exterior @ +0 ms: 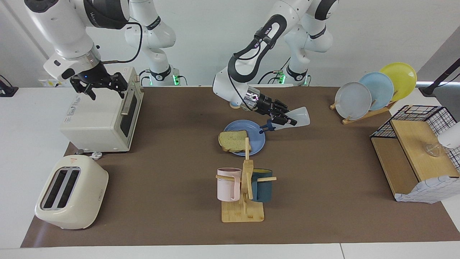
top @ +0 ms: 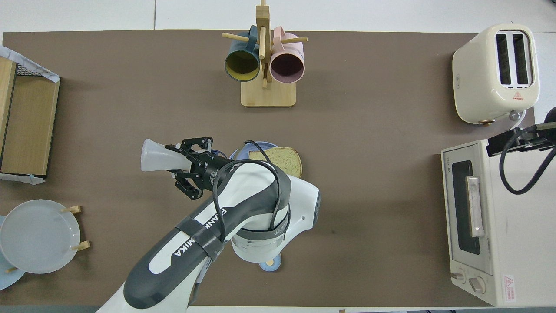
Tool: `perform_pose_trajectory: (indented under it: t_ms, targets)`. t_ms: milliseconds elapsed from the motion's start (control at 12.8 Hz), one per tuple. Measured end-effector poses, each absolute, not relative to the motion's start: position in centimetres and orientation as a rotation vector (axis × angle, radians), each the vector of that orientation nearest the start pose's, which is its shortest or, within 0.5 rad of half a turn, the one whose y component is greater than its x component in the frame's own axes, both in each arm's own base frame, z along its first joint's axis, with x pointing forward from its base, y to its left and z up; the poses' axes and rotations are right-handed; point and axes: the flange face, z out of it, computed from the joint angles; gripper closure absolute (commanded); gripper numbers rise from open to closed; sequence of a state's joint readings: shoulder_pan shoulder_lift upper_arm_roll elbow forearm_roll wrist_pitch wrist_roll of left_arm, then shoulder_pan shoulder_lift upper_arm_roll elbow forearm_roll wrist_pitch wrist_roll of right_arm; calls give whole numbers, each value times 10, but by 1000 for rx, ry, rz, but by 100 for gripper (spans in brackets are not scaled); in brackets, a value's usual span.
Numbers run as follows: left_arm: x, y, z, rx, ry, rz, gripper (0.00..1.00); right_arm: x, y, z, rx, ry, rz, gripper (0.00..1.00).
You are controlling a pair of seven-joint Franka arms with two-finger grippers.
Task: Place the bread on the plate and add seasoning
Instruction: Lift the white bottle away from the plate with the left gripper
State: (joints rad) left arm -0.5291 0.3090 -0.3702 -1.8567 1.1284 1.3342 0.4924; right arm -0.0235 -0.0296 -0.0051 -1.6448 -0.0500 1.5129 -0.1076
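Seasoning step in hand: bread (exterior: 233, 140) already on plate (exterior: 257, 138). Left hand (exterior: 281, 118) clenched around bottle (exterior: 297, 118), tipped, just beside plate. Right hand (exterior: 99, 85) released, waiting over oven (exterior: 102, 117). Next: carry bottle farther left, away from bread.

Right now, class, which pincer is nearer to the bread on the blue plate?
Left. The left pincer holds the seasoning bottle just beside the plate bearing the bread. The right pincer waits over the toaster oven.

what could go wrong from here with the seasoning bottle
The left pincer holds the seasoning bottle tilted, cap down at the plate's edge, away from the bread, so seasoning may miss the slice. The bread overhangs the plate rim, so a nudge could slide it off.
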Motion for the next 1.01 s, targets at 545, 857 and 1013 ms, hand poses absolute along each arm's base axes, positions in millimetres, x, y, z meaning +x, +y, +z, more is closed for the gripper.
perform_pose_trajectory:
  t_ms: [545,857,1013]
  targets:
    - [452,-298,520,-1794,1428,356,100,537,-21,601,-3177,-125,168,0]
    - [473,-247,557,-2056,1383,230,100,537,-21,601,-3177,-125,168,0]
    - [479,-233,564,-2176,1343,171,100,537,-21,601,-3177,-125,168,0]
